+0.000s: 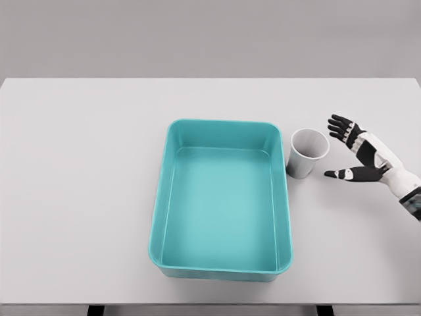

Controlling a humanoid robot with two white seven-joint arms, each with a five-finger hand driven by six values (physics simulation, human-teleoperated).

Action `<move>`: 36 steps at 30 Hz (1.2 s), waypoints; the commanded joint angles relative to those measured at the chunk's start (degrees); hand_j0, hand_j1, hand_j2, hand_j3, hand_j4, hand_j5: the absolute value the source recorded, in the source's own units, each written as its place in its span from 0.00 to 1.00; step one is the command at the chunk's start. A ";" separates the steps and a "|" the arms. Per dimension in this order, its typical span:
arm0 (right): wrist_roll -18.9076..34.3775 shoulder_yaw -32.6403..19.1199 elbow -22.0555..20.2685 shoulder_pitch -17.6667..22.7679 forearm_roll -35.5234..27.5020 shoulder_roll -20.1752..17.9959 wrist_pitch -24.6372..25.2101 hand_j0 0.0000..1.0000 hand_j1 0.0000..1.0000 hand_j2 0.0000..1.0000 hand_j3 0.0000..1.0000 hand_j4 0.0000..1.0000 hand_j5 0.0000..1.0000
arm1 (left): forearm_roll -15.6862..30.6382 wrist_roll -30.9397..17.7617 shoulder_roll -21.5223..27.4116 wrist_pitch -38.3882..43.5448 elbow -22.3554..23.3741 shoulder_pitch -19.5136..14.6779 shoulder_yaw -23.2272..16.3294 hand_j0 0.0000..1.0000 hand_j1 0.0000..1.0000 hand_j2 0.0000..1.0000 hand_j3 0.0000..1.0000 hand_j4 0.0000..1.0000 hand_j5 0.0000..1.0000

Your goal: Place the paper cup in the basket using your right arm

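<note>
Cup [307,153]: upright on the surface [79,197], mouth up, just right of the basket [222,273] near its far right corner; a thin gap shows between them. White, tapered, thin-walled, inside shaded grey. Right hand [358,153]: right of cup, apart from it, fingers [339,122] spread wide with thumb low, holding nothing; bare surface lies between hand and cup. Forearm cut off by right frame edge. Basket: teal, rectangular, rounded corners, smooth walls, open top, nothing inside. Surface: plain white, matte, wide open on the left and far side; its near edge runs just beyond basket.
</note>
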 commanded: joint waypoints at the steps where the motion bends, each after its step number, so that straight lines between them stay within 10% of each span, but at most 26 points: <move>1: 0.00 0.14 -0.06 0.00 -0.06 0.47 0.06 1.00 1.00 1.00 1.00 1.00 1.00 | 0.00 0.04 0.00 0.04 0.00 0.00 0.00 1.00 1.00 1.00 1.00 1.00 1.00; 36: 0.00 1.19 -2.00 -0.53 2.93 5.39 0.94 1.00 1.00 1.00 1.00 1.00 1.00 | 0.00 0.04 0.00 0.04 0.00 0.00 0.00 1.00 1.00 1.00 1.00 1.00 1.00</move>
